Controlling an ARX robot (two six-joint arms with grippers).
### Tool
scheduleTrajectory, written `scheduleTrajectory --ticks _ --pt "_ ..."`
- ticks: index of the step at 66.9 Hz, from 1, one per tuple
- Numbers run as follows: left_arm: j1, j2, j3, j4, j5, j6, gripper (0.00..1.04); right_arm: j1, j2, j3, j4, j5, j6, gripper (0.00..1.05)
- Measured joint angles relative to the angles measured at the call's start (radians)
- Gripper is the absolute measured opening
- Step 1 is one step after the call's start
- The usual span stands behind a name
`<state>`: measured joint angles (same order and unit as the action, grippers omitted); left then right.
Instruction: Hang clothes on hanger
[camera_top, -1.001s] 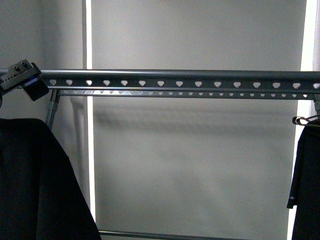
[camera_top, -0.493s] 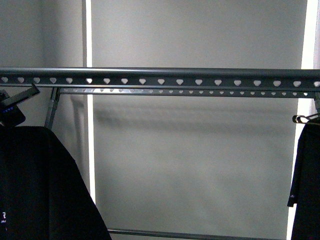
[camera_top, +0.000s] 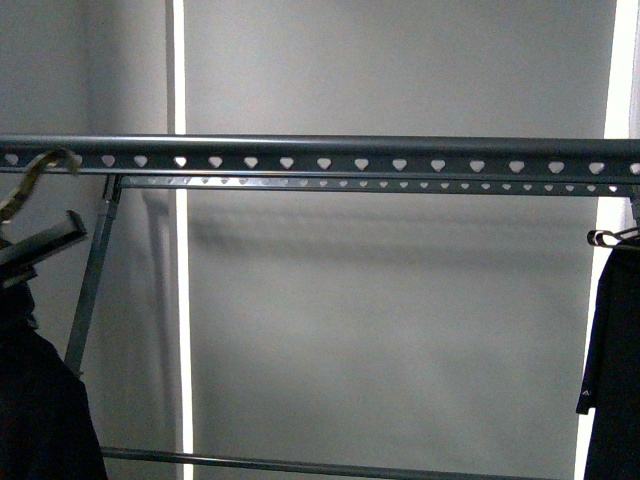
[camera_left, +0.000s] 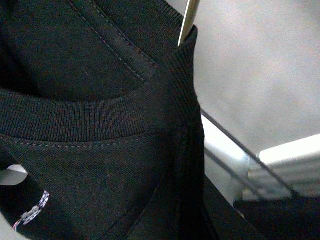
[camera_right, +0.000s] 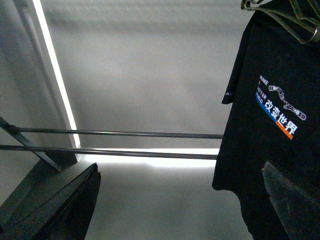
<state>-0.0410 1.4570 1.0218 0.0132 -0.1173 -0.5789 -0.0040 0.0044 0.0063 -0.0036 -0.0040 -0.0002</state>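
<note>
The clothes, a black T-shirt (camera_top: 35, 410), hang at the far left of the front view under my left gripper (camera_top: 30, 255), which is shut on them. Their brass hanger hook (camera_top: 38, 172) curls up in front of the left end of the hanger's top rail (camera_top: 350, 160), dark grey with heart-shaped holes. I cannot tell whether the hook rests on the rail. In the left wrist view the shirt's ribbed collar (camera_left: 100, 120) fills the frame and hides the jaws, and the brass wire (camera_left: 189, 20) rises above it. My right gripper (camera_right: 180, 170) is open and empty, below the rail.
Another black T-shirt (camera_top: 612, 370) hangs at the rail's right end. The right wrist view shows its printed front (camera_right: 277, 107). The rack's slanted leg (camera_top: 92, 275) and low crossbars (camera_right: 125, 134) stand before a grey wall.
My left gripper has dropped from rail height down the left edge. The shirt now hangs lower and further left, and its brass hook has come into view by the rail.
</note>
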Motion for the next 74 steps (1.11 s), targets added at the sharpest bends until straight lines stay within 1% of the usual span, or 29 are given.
scheduleTrajectory --ticks 6,8,11,12,15,17,20,21,22,24,26,30,33,36,39,40,41,43,50,51,53,55,57,60,61,63,69,70,74 --pt "-0.041 -0.034 -0.009 -0.042 0.088 0.087 0.05 0.0 0.0 0.0 0.0 0.0 0.0 0.97" --pt "-0.061 -0.048 -0.013 -0.056 0.13 0.132 0.05 0.0 0.0 0.0 0.0 0.0 0.0 0.97" --pt "-0.077 -0.057 -0.013 -0.072 0.158 0.174 0.05 0.0 0.0 0.0 0.0 0.0 0.0 0.97" --pt "-0.085 -0.061 -0.013 -0.08 0.185 0.205 0.05 0.0 0.0 0.0 0.0 0.0 0.0 0.97" --pt "-0.107 -0.071 -0.015 -0.087 0.223 0.286 0.05 0.0 0.0 0.0 0.0 0.0 0.0 0.97" --pt "-0.119 -0.08 -0.016 -0.09 0.282 0.371 0.05 0.0 0.0 0.0 0.0 0.0 0.0 0.97" --pt "-0.121 -0.089 -0.02 -0.084 0.334 0.43 0.05 0.0 0.0 0.0 0.0 0.0 0.0 0.97" --pt "-0.121 -0.096 -0.026 -0.071 0.376 0.459 0.05 0.0 0.0 0.0 0.0 0.0 0.0 0.97" --pt "-0.121 -0.099 -0.027 -0.068 0.384 0.472 0.04 0.0 0.0 0.0 0.0 0.0 0.0 0.97" --pt "-0.121 -0.111 -0.029 -0.073 0.464 0.526 0.04 0.0 0.0 0.0 0.0 0.0 0.0 0.97" --pt "-0.119 -0.121 -0.029 -0.09 0.517 0.572 0.04 0.0 0.0 0.0 0.0 0.0 0.0 0.97" --pt "-0.118 -0.141 -0.029 -0.118 0.585 0.694 0.04 0.0 0.0 0.0 0.0 0.0 0.0 0.97" --pt "-0.116 -0.15 -0.031 -0.124 0.604 0.798 0.04 0.0 0.0 0.0 0.0 0.0 0.0 0.97" --pt "-0.112 -0.157 -0.031 -0.146 0.624 0.96 0.04 0.0 0.0 0.0 0.0 0.0 0.0 0.97" --pt "-0.109 -0.159 -0.031 -0.158 0.638 1.084 0.05 0.0 0.0 0.0 0.0 0.0 0.0 0.97" --pt "-0.109 -0.159 -0.031 -0.159 0.64 1.1 0.05 0.0 0.0 0.0 0.0 0.0 0.0 0.97" --pt "-0.109 -0.159 -0.031 -0.161 0.645 1.174 0.05 0.0 0.0 0.0 0.0 0.0 0.0 0.97" --pt "-0.109 -0.159 -0.028 -0.166 0.656 1.263 0.04 0.0 0.0 0.0 0.0 0.0 0.0 0.97" --pt "-0.11 -0.155 -0.012 -0.171 0.695 1.489 0.04 0.0 0.0 0.0 0.0 0.0 0.0 0.97" --pt "-0.112 -0.151 -0.003 -0.165 0.695 1.537 0.04 0.0 0.0 0.0 0.0 0.0 0.0 0.97" --pt "-0.114 -0.145 0.005 -0.149 0.695 1.571 0.05 0.0 0.0 0.0 0.0 0.0 0.0 0.97" --pt "-0.119 -0.137 0.017 -0.116 0.697 1.643 0.05 0.0 0.0 0.0 0.0 0.0 0.0 0.97" --pt "-0.121 -0.131 0.024 -0.091 0.7 1.673 0.05 0.0 0.0 0.0 0.0 0.0 0.0 0.97" --pt "-0.128 -0.106 0.045 -0.016 0.708 1.799 0.05 0.0 0.0 0.0 0.0 0.0 0.0 0.97" --pt "-0.129 -0.102 0.048 -0.003 0.708 1.808 0.05 0.0 0.0 0.0 0.0 0.0 0.0 0.97" --pt "-0.131 -0.082 0.058 0.041 0.709 1.903 0.05 0.0 0.0 0.0 0.0 0.0 0.0 0.97" --pt "-0.134 -0.048 0.069 0.082 0.711 2.049 0.05 0.0 0.0 0.0 0.0 0.0 0.0 0.97" --pt "-0.136 -0.041 0.071 0.086 0.711 2.101 0.05 0.0 0.0 0.0 0.0 0.0 0.0 0.97" --pt "-0.142 -0.025 0.071 0.102 0.708 2.178 0.05 0.0 0.0 0.0 0.0 0.0 0.0 0.97"
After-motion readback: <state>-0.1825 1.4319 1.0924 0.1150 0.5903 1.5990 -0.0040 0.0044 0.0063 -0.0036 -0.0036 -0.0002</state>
